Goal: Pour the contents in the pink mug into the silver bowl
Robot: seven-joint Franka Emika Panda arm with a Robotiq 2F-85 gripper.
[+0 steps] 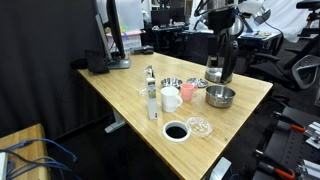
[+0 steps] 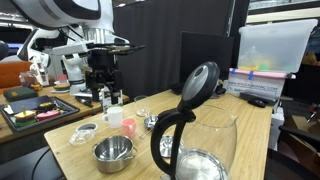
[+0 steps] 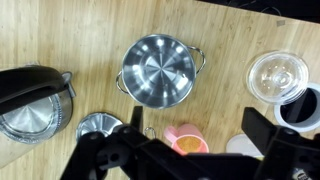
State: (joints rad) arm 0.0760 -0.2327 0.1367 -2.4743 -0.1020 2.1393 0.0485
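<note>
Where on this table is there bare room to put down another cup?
The wide bare stretch of table between the black box and the white bottle. It is crowded around the pink mug, white mug and silver bowl.

- No text, label, brand, number or sign can be read in any view.
- The pictures are too small and blurred to show lettering on anything on the desk (image 1: 130, 95).
</note>
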